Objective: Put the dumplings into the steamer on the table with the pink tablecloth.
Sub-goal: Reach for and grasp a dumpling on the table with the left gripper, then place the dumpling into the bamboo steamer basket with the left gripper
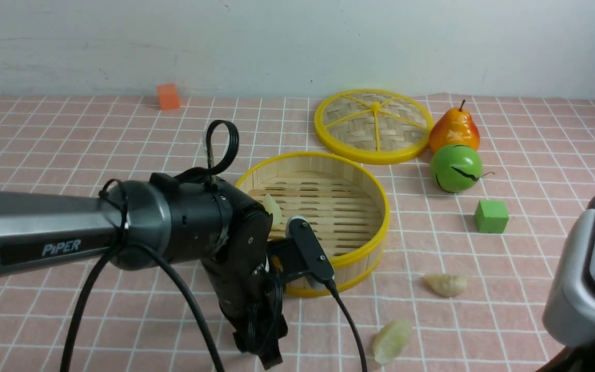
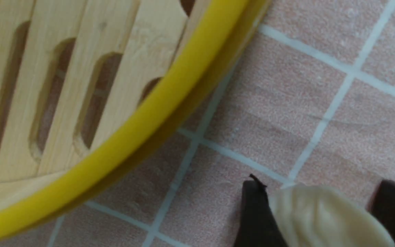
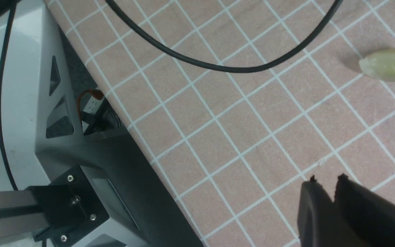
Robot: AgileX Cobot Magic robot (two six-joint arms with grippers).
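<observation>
Your left jaws (image 2: 324, 188) stood wide around one dumpling (image 2: 321, 216); I can't tell if they pinched it. Your right jaws (image 3: 327, 180) were barely apart. The steamer (image 1: 386, 206), left of the bench's (image 1: 483, 320) right edge, held another dumpling (image 1: 272, 210).

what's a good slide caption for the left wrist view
A dumpling between the left gripper's fingers, beside the steamer's yellow rim

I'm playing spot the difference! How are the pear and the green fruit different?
The pear is orange-red, but the green fruit is green. The pear narrows toward its stem, while the green fruit is rounder. Both look shiny.
</observation>
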